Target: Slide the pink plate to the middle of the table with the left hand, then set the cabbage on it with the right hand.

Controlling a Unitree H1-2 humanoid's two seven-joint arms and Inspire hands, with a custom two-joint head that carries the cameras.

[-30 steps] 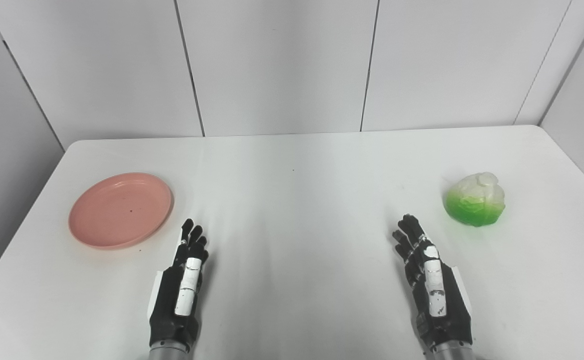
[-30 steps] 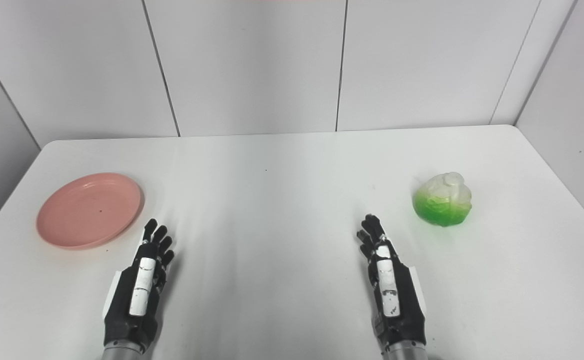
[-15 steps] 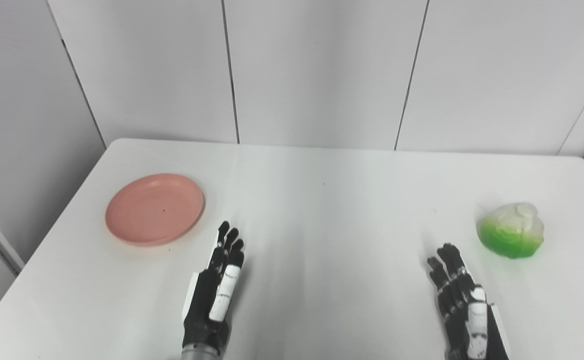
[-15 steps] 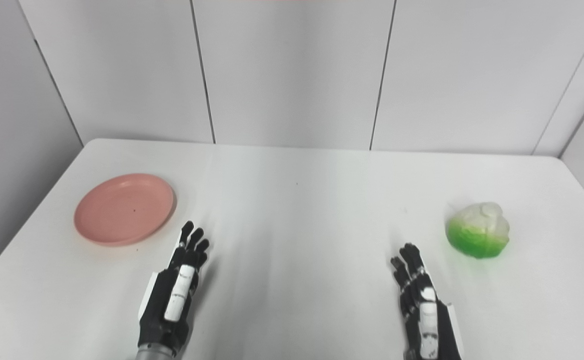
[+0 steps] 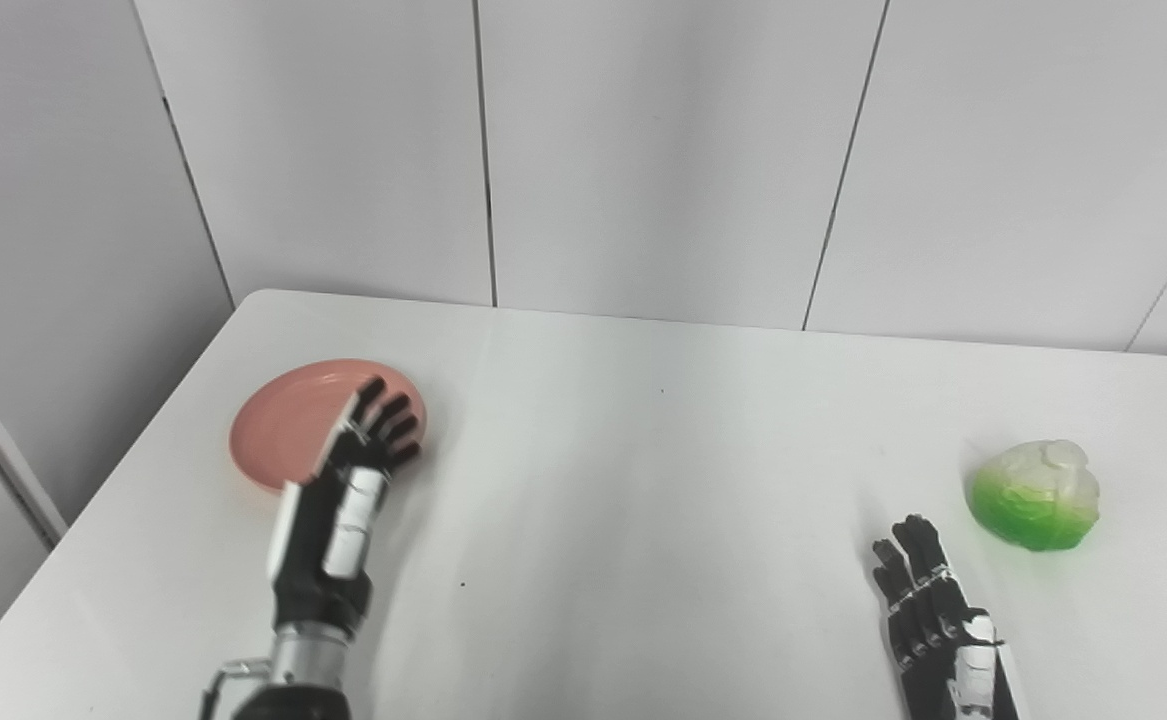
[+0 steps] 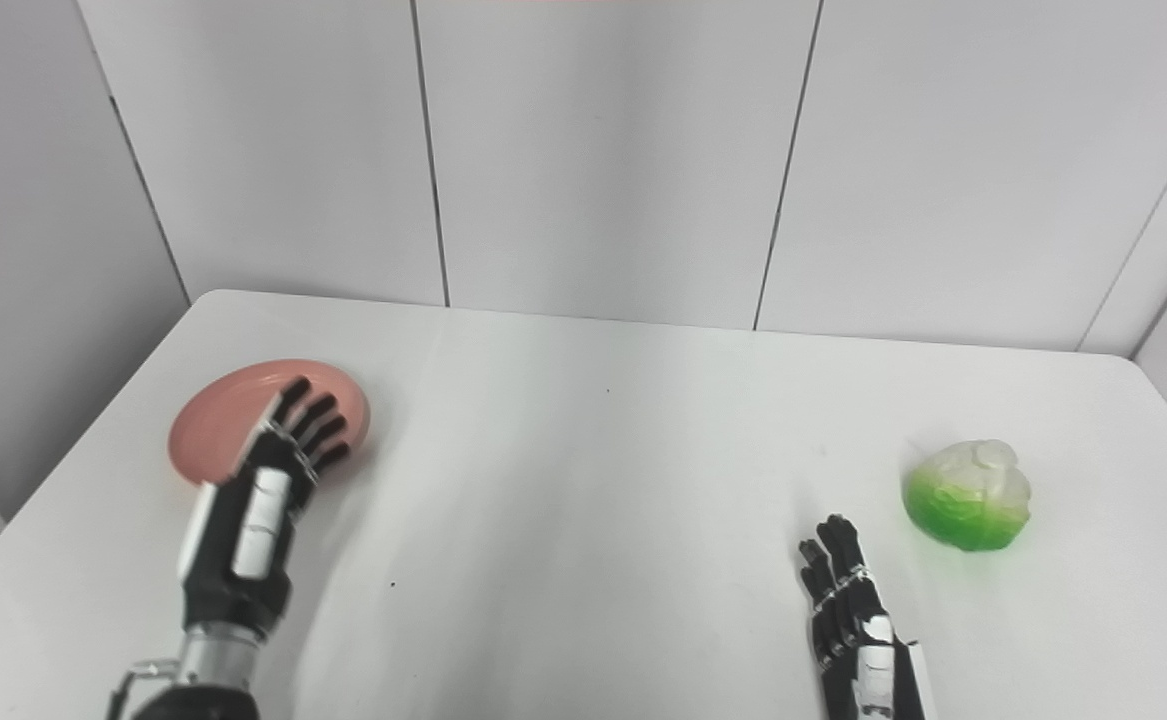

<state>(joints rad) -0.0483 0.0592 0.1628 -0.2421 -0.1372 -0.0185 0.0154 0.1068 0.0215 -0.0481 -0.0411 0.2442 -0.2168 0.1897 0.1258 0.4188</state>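
My left hand [image 5: 343,490] reaches up the left side of the frame, and its fingers [image 5: 388,425] are spread and straight over the near right part of the pink plate [image 5: 278,430]. They cover that stretch of the rim, but the tips do not press on the plate; they float well over it. Nothing is held in that hand. The plate sits at the middle left of the frame, close to the left edge of the white table [image 5: 643,480], well short of the table's middle.

My right hand [image 6: 858,625] is cut off by the bottom edge at the lower right; only the fingers and part of the back show, stretched out flat, slightly apart, holding nothing. Its palm side is hidden from me.

The cabbage [image 5: 1035,496], green below and pale on top, rests on the table at the right, up and to the right of my right hand and apart from it.

The right eye view shows a little more of the left forearm and a wider strip of bare table beyond the cabbage; the left eye view crops more of the table's right edge.
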